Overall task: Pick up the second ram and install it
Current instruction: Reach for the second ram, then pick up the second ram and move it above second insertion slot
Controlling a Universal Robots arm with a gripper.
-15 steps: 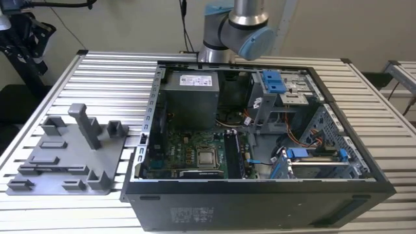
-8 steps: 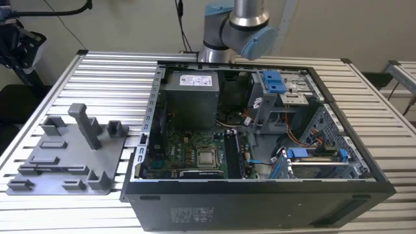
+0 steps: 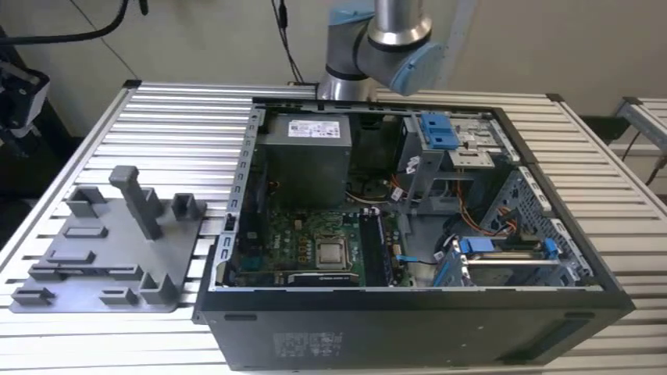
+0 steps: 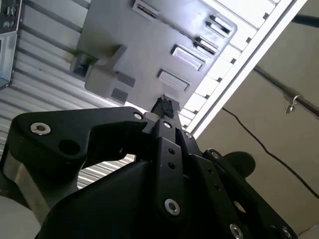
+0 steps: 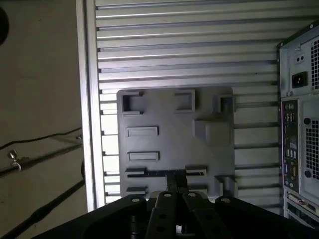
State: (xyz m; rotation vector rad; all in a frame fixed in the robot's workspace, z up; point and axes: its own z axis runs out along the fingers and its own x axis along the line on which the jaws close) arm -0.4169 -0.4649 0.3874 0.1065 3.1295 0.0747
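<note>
In both wrist views my gripper (image 5: 175, 183) (image 4: 164, 105) hangs well above the grey fixture tray (image 5: 174, 119) (image 4: 144, 45), over the long slot at the tray's near side. The black fingers meet at their tips and look shut, with nothing showing between them. The tray (image 3: 105, 258) lies at the exterior view's left with a thin dark stick standing in the long holder pair at its near side. That stick is likely the second ram. Narrow dark strips (image 3: 377, 242) stand in the slots just right of the processor on the green motherboard (image 3: 302, 234).
The open black computer case (image 3: 417, 320) lies on the slatted metal table (image 3: 177, 117), its rear panel (image 5: 299, 124) facing the tray. The arm's base (image 3: 380, 47) rises behind the case. The table's edge (image 5: 89, 99) runs close beside the tray, with cables beyond it.
</note>
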